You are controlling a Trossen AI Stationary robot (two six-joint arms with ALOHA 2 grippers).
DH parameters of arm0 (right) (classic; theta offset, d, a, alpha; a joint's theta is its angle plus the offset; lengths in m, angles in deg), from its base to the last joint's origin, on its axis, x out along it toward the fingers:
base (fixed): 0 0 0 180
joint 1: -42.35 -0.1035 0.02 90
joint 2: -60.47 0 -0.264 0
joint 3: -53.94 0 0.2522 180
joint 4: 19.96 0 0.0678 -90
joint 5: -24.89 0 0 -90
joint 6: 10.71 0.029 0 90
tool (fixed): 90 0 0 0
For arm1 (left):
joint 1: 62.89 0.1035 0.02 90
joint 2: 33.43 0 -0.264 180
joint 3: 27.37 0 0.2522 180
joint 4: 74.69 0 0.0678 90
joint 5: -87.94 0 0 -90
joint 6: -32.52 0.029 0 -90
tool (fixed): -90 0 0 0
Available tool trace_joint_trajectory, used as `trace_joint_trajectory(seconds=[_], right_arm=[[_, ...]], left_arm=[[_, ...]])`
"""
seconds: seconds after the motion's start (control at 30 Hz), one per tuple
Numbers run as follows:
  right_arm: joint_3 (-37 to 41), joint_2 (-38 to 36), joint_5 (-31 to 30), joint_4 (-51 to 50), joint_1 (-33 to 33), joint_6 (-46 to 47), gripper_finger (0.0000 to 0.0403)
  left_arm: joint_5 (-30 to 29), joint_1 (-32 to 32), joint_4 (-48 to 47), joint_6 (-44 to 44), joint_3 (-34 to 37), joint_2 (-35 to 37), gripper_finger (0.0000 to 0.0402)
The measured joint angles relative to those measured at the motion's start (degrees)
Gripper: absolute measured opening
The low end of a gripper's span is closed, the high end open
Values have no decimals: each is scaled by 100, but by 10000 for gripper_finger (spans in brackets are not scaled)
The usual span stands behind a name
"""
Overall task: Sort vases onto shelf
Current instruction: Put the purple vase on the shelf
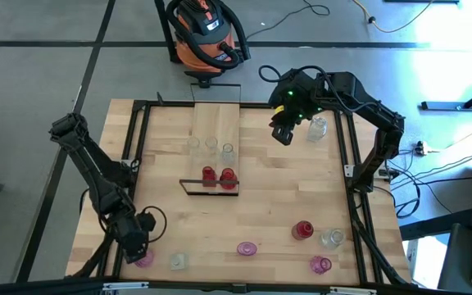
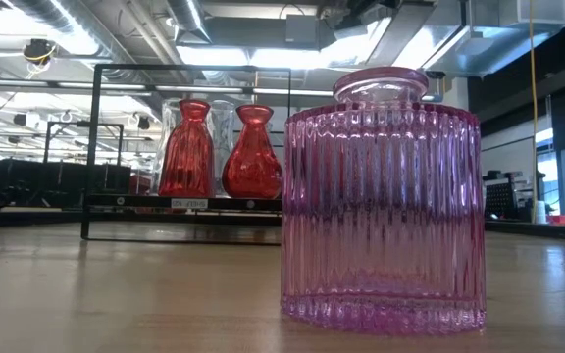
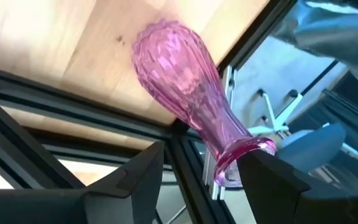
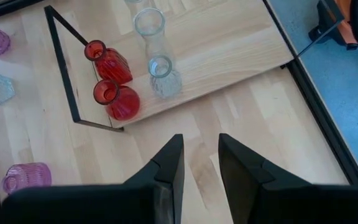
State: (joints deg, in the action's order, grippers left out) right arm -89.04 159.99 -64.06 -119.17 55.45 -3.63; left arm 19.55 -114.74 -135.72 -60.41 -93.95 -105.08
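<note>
High view. Left gripper (image 1: 140,243): at the near left corner of the table (image 1: 277,209), its fingers reaching to a pink vase (image 1: 143,259) right at their tips. Right gripper (image 1: 283,133): raised over the far part of the table, between the shelf (image 1: 216,123) and a clear vase (image 1: 317,128). The shelf is a pale plank with a thin black frame at its near end; it carries three clear vases (image 1: 211,147) and, nearer the frame, two red vases (image 1: 217,175). Along the near edge stand loose pieces: one clear, one pink, one red, one clear and one pink.

Low view. A ribbed pink jar-shaped vase (image 2: 383,201), cylindrical with a short neck, stands upright on smooth wood and fills the foreground. Behind it, the two red waisted vases (image 2: 220,149) stand on the shelf inside the black frame, with clear glass behind them.

Left wrist view. Fingers (image 3: 132,180) stand apart. The pink vase (image 3: 182,81), fluted and bulbous with a flared lip, lies tilted, its lip between the fingertips and against the right-hand one; whether it is clamped cannot be told.

Right wrist view. Fingers (image 4: 169,163) are parted by a narrow gap and hold nothing. Beyond the fingertips lies the shelf with two red vases (image 4: 112,84) and three clear vases (image 4: 156,53) in sight.
</note>
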Motion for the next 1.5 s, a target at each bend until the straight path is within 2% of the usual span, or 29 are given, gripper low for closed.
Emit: trace_joint_trajectory(seconds=[0.1, 0.2, 0.5, 0.63, 0.9, 1.07, 1.23, 1.37, 1.5], right_arm=[[-1, 0, 3, 1, 0, 2, 83], [1, 0, 1, 0, 0, -1, 83], [-1, 0, 1, 0, 0, 1, 83], [-1, 0, 1, -1, 0, -1, 83], [-1, 0, -1, 5, 0, -1, 83], [-1, 0, -1, 65, 0, 4, 83], [-1, 0, -1, 192, 0, 167, 83], [-1, 0, -1, 206, 0, 274, 83], [-1, 0, 48, 228, 0, 363, 83]], left_arm=[[-73, 0, 9, 0, -2, 1, 193], [-125, 2, -16, 1, -2, -3, 170], [-349, 2, 42, -1, -13, 6, 20], [-445, 20, -123, 7, -59, 41, 18], [-835, 451, -2193, 569, -1110, 237, 18], [-1280, 1072, -3355, 799, -1862, 534, 18], [-1657, 2014, -4338, 1335, -2403, 759, 18], [-1858, 3151, -4259, 2083, -2415, 1013, 18], [-1722, 4522, -4242, 3114, -2406, 1042, 18]])
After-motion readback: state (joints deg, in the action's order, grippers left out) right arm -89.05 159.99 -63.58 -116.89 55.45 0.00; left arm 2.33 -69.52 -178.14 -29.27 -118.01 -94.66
